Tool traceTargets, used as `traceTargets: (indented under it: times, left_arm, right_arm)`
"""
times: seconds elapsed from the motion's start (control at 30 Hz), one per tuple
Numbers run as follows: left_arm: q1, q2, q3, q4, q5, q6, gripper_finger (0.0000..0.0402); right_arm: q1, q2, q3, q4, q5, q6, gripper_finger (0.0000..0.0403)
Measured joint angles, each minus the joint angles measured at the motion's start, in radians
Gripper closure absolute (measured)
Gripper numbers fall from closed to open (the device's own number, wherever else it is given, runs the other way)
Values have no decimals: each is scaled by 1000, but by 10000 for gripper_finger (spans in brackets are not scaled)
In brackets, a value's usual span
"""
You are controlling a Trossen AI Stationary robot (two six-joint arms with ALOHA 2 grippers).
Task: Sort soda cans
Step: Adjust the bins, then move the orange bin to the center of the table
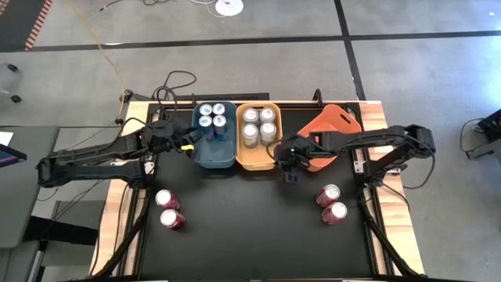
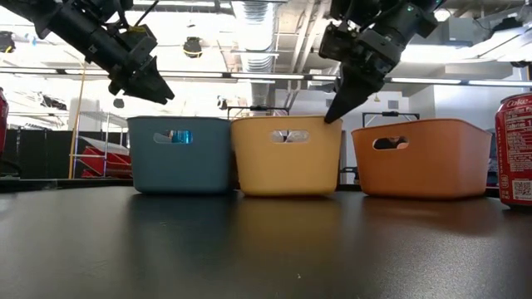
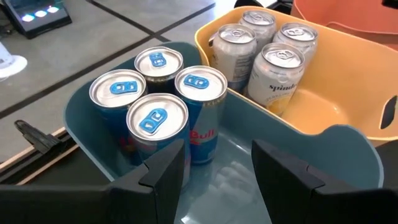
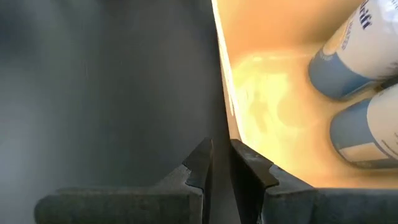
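The surface (image 1: 250,227) carries three bins. My right jaws (image 4: 221,155), nearly shut, are at the yellow bin's (image 1: 257,157) near wall; my left jaws (image 3: 217,171) hang half open and empty over the teal bin (image 1: 213,153). Four red cans, upright, wait nearer the front, two (image 1: 332,204) by my right arm, two (image 1: 168,210) by my left. The orange bin's (image 1: 333,125) inside is hidden.

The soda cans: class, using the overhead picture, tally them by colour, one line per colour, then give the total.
Dark blue cans, in the teal bin: 4
Silver/pale blue cans, in the yellow-orange bin: 4
Red cans, on the black table: 4 (a left pair and a right pair)
Total: 12
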Motion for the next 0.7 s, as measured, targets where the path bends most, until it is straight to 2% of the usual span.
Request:
traceTargets:
  times: [0.33, 0.47, 0.6, 0.7]
  left_arm:
    - [0, 0, 0, -1, 0, 14, 219]
    - [0, 0, 0, -2, 0, 15, 219]
    - [0, 0, 0, -1, 0, 14, 219]
    - [0, 0, 0, -1, 0, 5, 219]
  right_arm:
    - [58, -41, 0, -73, -113, 35, 326]
    - [55, -105, 0, -135, -99, 126, 326]
    - [46, -189, 0, -236, -20, 228, 326]
    - [40, -230, 0, -282, -19, 208, 325]
